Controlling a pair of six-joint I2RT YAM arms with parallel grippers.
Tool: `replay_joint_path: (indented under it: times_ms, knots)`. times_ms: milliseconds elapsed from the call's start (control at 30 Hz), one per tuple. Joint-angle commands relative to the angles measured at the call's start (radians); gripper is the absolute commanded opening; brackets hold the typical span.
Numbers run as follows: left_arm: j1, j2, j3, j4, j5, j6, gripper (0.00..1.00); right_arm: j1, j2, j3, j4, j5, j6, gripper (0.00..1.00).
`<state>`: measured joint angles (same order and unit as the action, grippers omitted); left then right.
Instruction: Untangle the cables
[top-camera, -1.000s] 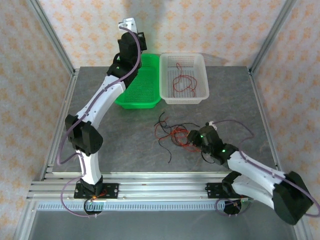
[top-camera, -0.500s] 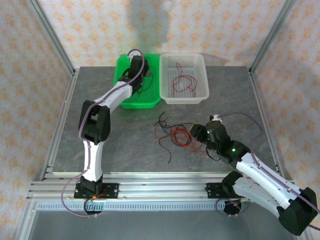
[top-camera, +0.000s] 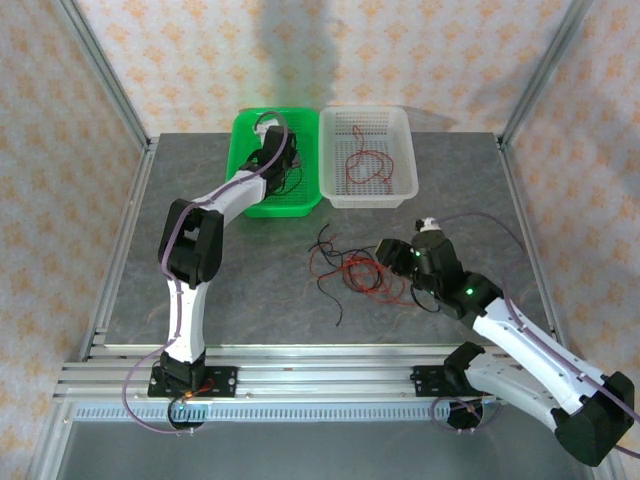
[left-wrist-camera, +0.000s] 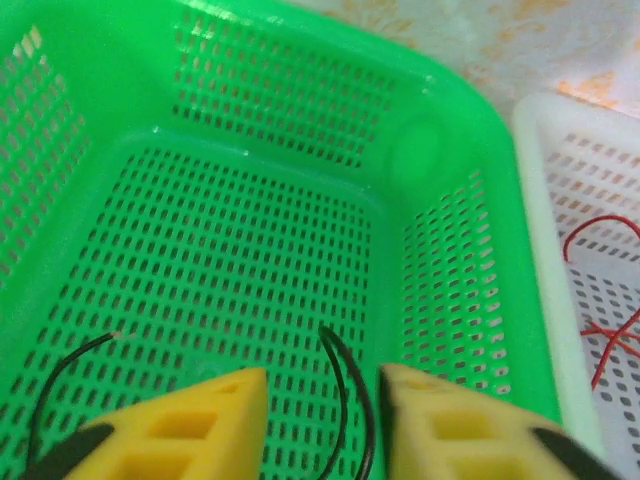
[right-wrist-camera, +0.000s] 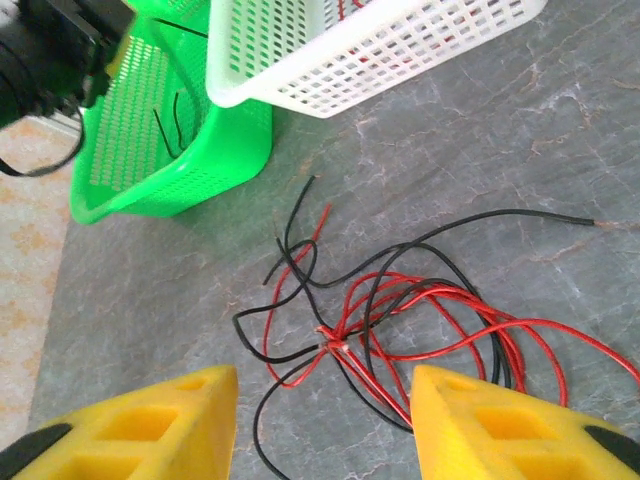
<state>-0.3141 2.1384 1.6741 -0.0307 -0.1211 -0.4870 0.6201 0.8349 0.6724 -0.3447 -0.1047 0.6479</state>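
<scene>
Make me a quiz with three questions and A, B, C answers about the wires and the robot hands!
1. Where is the tangled bunch of cables?
A. On the grey table
B. On the wall
C. Wrapped round the right arm

2. What colour is the wire in the white basket?
A. Blue
B. Yellow
C. Red

3. How is the right gripper?
A. Shut on a cable
B. Open
C. Shut on nothing

Answers:
1 A: the top view shows the bunch lying on the table, nearer the arms than the white basket.
2 C: it is a red curl on the white mesh.
3 B: the right wrist view shows its yellow fingers wide apart above the bunch.
</scene>
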Motion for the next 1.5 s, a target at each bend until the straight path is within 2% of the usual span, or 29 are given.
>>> replay_joint_path:
  times_ms: [0,133,333,433,633,733,867,1067,1233,1467]
  knots:
    - [-0.005,-0.054,-0.030,-0.015,0.028,-0.031,0.45,-0.009,-0.007,0.047,0.002,-0.027,-0.022,0.49]
    - [-0.005,-0.127,-0.094,0.057,0.075,-0.021,0.65,-0.013,-0.021,0.052,0.019,-0.055,-0.016,0.49]
    - [-0.005,-0.239,-0.143,0.115,0.120,0.000,0.71,-0.013,-0.050,0.046,0.023,-0.068,-0.003,0.49]
    - [-0.006,-0.304,-0.177,0.150,0.140,0.003,0.77,-0.014,-0.060,0.039,0.021,-0.067,-0.001,0.49]
    - [-0.005,-0.388,-0.209,0.167,0.164,-0.006,0.99,-0.013,-0.069,0.022,0.022,-0.076,0.004,0.50]
    - [-0.005,-0.429,-0.220,0.161,0.172,-0.009,0.99,-0.013,-0.069,0.010,0.025,-0.081,0.003,0.51]
    - [-0.007,-0.492,-0.255,0.141,0.175,-0.012,0.99,-0.014,-0.059,0.003,0.014,-0.083,-0.005,0.57]
    - [-0.008,-0.618,-0.399,0.127,0.202,-0.054,0.99,-0.007,0.021,0.030,-0.031,-0.097,-0.049,0.58]
    - [-0.031,-0.781,-0.569,0.109,0.177,-0.093,0.99,0.028,0.158,0.077,-0.024,-0.094,-0.090,0.58]
    - [-0.100,-0.939,-0.686,-0.011,0.134,-0.143,0.99,0.112,0.399,0.230,-0.054,-0.057,-0.229,0.58]
